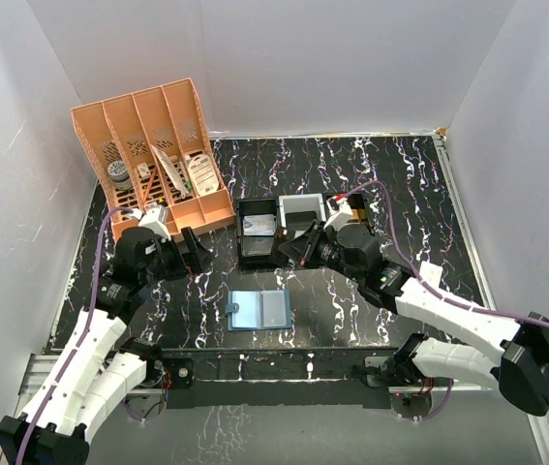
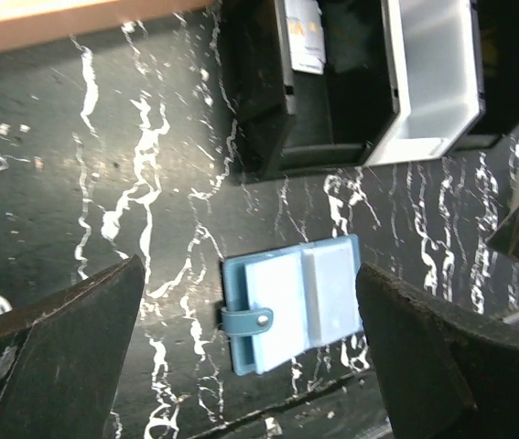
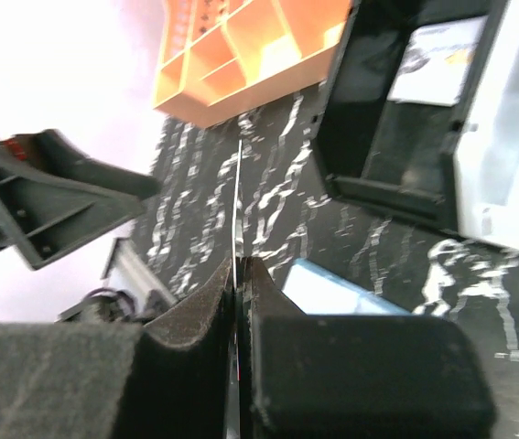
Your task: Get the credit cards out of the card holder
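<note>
Starting at the near edge, past the two arm bases, and coming first to the card holder (image 2: 300, 293): lying open and flat on the black marbled table (image 1: 419, 194), pale inside facing up, strap (image 2: 245, 318) sticking out at one side, probably spread this way for baring the pockets.

Pointing at it from a little apart with the left gripper (image 2: 248, 302), jaws spread wide and gripping nothing, likely standing ready for pinning the holder down.

Pinching one of the credit cards (image 3: 239, 197) in the right gripper (image 3: 239, 267), pads pressed tight on its lower edge. Holding it on edge, lifted clear of the holder and near the front of the trays. Not managing to tell its colour edge-on, nor whether more are sitting in the pockets.

Counting three trays further out: the black tray (image 2: 259, 110) with one pale printed item (image 2: 305, 32) inside, the white tray (image 2: 442, 82), and another dark tray (image 2: 504, 55) mostly hidden.

Ending farthest away at one orange organiser (image 1: 153, 136), divided into slots and holding small oddments.
</note>
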